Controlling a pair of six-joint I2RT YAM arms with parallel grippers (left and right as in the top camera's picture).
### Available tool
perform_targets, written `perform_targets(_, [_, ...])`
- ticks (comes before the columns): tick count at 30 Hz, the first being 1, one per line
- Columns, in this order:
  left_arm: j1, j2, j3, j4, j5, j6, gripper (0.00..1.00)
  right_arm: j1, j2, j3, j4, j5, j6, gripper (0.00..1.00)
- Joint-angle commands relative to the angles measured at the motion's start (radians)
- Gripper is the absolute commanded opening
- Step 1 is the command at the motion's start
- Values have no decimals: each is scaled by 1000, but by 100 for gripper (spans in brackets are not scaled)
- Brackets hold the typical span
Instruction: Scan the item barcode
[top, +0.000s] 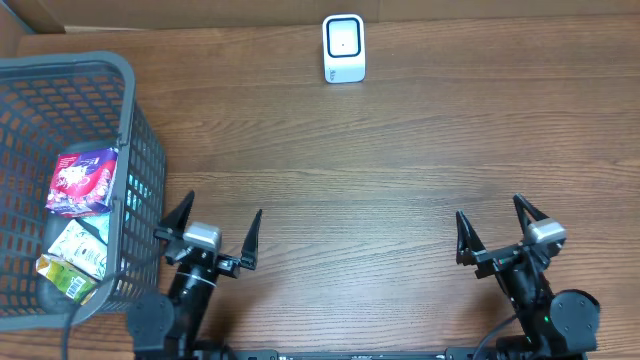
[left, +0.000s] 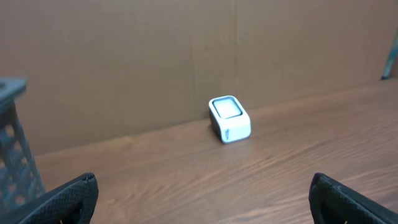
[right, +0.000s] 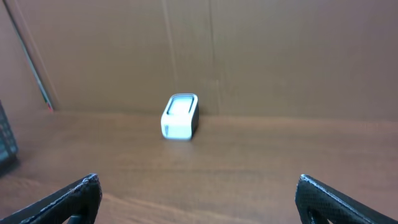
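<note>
Broadly, a brown wooden table (top: 400, 150) fills the overhead view, with a cardboard wall (top: 200, 12) along its far edge. At the table's left side stands a grey mesh basket (top: 70, 62), the biggest thing on it.

The two arms sit at the near edge, well apart from each other. The left gripper (top: 223, 204) is just beside the basket's right wall, its jaws spread wide and nothing between them. The right gripper (top: 489, 207) is on the opposite side, likewise wide open and empty. In each wrist view the dark fingertips (left: 68, 199) show only at the lower corners, above bare wood.

Inside the basket lie the items. A red and purple snack packet (top: 82, 180) lies toward the middle. Nearer the front lies a white and green packet (top: 80, 245), and a yellow-green packet (top: 65, 280) sits just below it, touching or overlapping it. A barcode can be made out on the yellow-green one.

Smallest is the white barcode scanner (top: 343, 47), upright near the far edge, close to the cardboard wall and well apart from both grippers and the basket. Both wrist cameras face it.
</note>
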Motion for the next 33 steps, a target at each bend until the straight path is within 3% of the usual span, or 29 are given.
perform_targets(1, [4, 125, 166, -44, 54, -23, 100, 6, 14, 97, -19, -12, 3, 100])
perform_targets(13, [4, 566, 781, -478, 107, 9, 100, 6, 354, 483, -230, -58, -36, 100])
perform_targets(25, [4, 940, 1410, -1057, 35, 105, 100, 6, 811, 981, -661, -103, -84, 100])
perform_targets(28, [4, 1011, 1513, -1133, 36, 105, 99, 6, 911, 1038, -717, -103, -84, 100])
perform_targets(33, [4, 1062, 1528, -1158, -23, 119, 99, 6, 1050, 1039, -715, -106, -79, 100])
